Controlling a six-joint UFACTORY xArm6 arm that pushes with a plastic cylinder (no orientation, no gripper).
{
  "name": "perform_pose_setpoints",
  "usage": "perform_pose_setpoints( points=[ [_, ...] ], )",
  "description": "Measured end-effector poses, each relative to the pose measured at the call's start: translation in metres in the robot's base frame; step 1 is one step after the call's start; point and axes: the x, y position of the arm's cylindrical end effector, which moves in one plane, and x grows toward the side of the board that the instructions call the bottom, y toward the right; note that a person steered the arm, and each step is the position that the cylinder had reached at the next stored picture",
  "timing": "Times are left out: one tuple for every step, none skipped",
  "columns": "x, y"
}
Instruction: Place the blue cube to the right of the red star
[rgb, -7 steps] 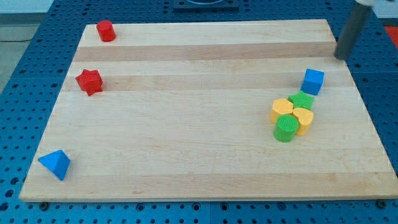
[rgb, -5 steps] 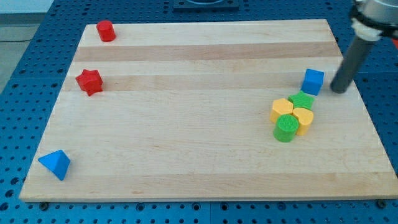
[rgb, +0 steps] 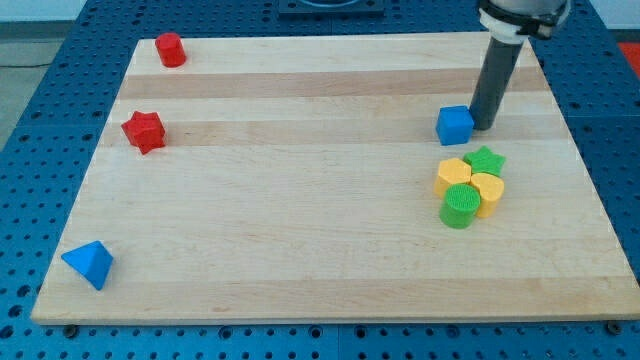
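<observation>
Desk (rgb: 300, 250): wooden board, blocks scattered. No jaws on this rig; nothing is held. My tip (rgb: 484, 126) touches the right face of the blue cube (rgb: 455, 125), far right. Push squarely leftward, centred, toward the red star (rgb: 143, 131), far left. Cube: small, matte, with slightly rounded edges.

The small blue cube (rgb: 455, 125) sits upright at the wooden board's right; the red star-shaped block (rgb: 143, 131) lies far left.
</observation>
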Motion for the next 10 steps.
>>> perform_pose_setpoints(
  points=[
    [0.004, -0.01],
    [0.004, -0.033],
    [0.004, -0.057],
    [0.004, -0.089],
    [0.004, -0.127],
    [0.0, -0.16],
    [-0.01, -0.192],
    [-0.011, -0.216],
    [-0.011, -0.239],
    [-0.011, -0.262]
  ],
)
